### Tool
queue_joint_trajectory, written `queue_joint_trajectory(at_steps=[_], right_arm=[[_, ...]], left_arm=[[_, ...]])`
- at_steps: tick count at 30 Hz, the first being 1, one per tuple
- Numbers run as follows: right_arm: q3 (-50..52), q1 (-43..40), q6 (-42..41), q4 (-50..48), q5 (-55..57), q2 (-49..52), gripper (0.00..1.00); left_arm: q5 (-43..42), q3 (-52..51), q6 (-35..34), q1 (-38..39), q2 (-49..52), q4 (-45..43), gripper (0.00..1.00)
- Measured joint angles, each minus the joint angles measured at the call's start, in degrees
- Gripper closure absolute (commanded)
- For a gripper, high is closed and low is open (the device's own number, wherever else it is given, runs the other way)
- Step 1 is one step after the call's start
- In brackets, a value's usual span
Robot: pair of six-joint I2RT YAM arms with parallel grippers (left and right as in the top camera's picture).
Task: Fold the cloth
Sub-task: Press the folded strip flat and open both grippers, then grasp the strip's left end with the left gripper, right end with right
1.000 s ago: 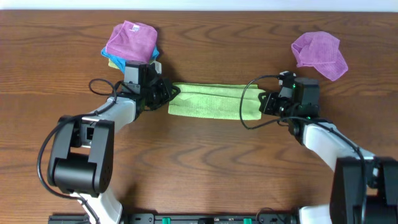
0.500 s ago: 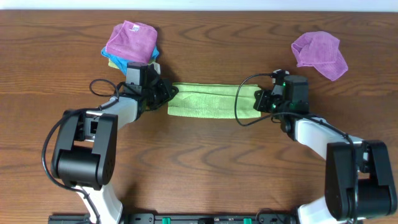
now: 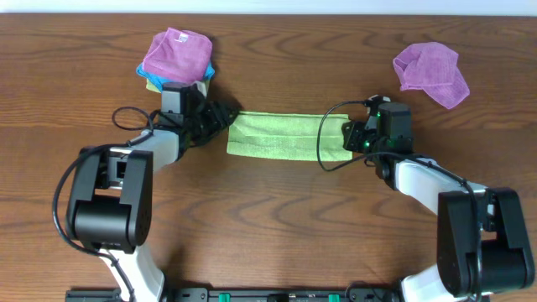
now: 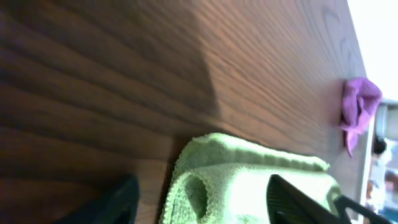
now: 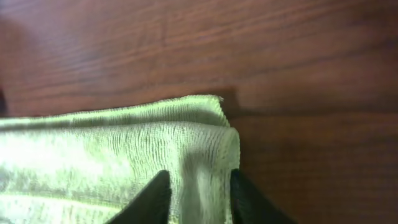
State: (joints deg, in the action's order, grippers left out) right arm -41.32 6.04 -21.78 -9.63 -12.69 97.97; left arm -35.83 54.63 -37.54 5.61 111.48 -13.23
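Observation:
The green cloth (image 3: 277, 136) lies on the wooden table as a long folded strip between my two grippers. At its left end my left gripper (image 3: 220, 122) is open. In the left wrist view the fingers stand wide apart around the left gripper (image 4: 205, 202), and the rolled end of the cloth (image 4: 249, 180) lies loose between them. At the strip's right end is my right gripper (image 3: 348, 136). In the right wrist view the right gripper (image 5: 198, 199) has its fingers parted, straddling the folded right edge of the cloth (image 5: 93, 149), which rests flat on the table.
A folded purple cloth on blue and yellow ones (image 3: 176, 57) sits at the back left, just behind my left arm. A crumpled purple cloth (image 3: 430, 71) lies at the back right. A black cable (image 3: 323, 143) loops over the green strip's right part.
Both grippers have opened and let go of the cloth's ends. My left gripper has drawn back a little to the left. The strip lies settled on the table.

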Motion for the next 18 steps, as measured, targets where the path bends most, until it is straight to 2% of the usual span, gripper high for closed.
queue_joint_trajectory(at_steps=[2, 4, 6, 11, 15, 18], right_arm=[[0.0, 0.0, -0.2, 1.3, -0.5, -0.4, 0.49], [0.0, 0.0, -0.7, 3.1, -0.8, -1.7, 0.37], [-0.1, 0.0, -0.8, 5.3, -1.0, -4.2, 0.32], [-0.2, 0.0, -1.1, 10.9, -1.4, -11.8, 0.25], [-0.2, -0.2, -1.9, 16.6, -1.4, -17.6, 0.21], [-0.2, -0.7, -4.1, 20.3, -1.4, -19.8, 0.16]], left_arm=[[-1.4, 0.1, 0.0, -1.0, 0.0, 0.1, 0.24], [-3.0, 0.3, 0.0, -2.0, 0.0, 0.4, 0.2], [-5.4, 1.1, 0.0, -3.0, 0.0, 0.6, 0.26], [-11.0, 5.1, 0.0, -3.6, 0.1, 0.9, 0.29], [-13.6, 8.4, -0.3, -3.3, 0.1, 2.7, 0.48], [-14.3, 10.4, -0.2, -2.5, 0.1, 5.3, 0.69]])
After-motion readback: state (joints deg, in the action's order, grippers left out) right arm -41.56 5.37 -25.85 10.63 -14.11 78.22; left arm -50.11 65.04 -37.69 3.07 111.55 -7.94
